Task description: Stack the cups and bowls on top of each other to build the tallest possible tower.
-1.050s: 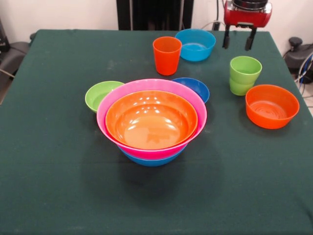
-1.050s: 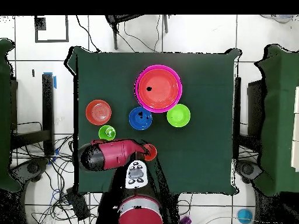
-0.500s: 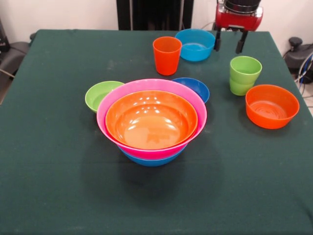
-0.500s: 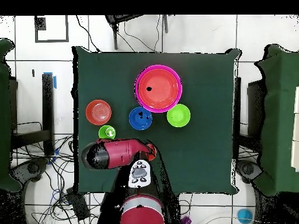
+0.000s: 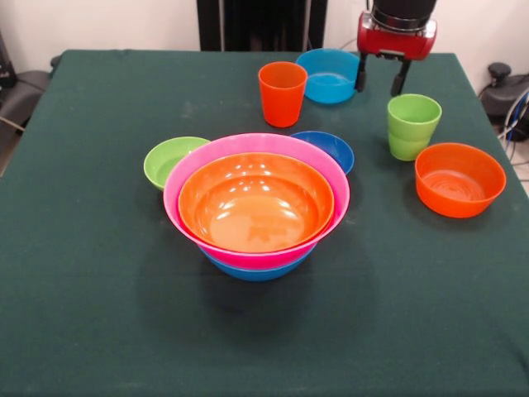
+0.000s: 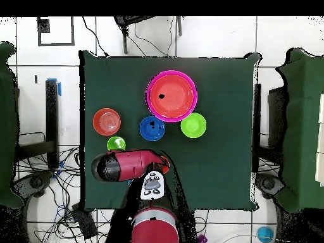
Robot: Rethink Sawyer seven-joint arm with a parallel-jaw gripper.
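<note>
- Front view, centre of the frame: tower (image 5: pixel 256 207) of three nested bowls, blue lowest, pink over it, orange innermost, on the green desk (image 5: pixel 83 273).
- Lime green bowl (image 5: pixel 169 160) touches its left side; dark blue bowl (image 5: pixel 326 149) sits behind, to the right.
- Upper middle: orange cup (image 5: pixel 282 93), light blue bowl (image 5: pixel 330 75).
- Upper right: end effector (image 5: pixel 379 76) hangs open and empty, just right of the light blue bowl.
- Right: stacked lime green cups (image 5: pixel 412 126), orange bowl (image 5: pixel 459 179).
- Overhead view: red arm (image 6: pixel 123 166) covers the lower left of the desk; tower above centre.
</note>
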